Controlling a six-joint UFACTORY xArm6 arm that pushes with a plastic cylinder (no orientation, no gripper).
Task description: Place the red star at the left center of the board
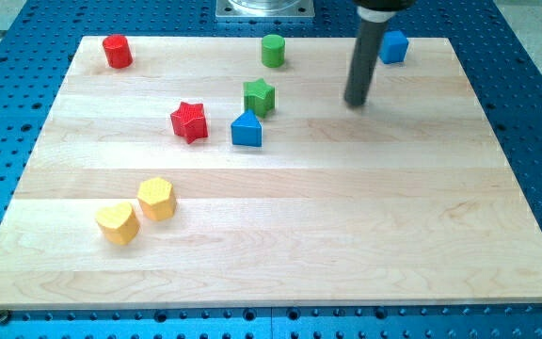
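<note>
The red star lies on the wooden board, left of centre in the upper half. My tip rests on the board well to the star's right, about 180 pixels away, past the green star and the blue triangular block. The tip touches no block. The rod rises from the tip to the view's top edge.
A red cylinder stands at the board's top left. A green cylinder is at top centre and a blue block is just right of the rod. Two yellow blocks lie at lower left.
</note>
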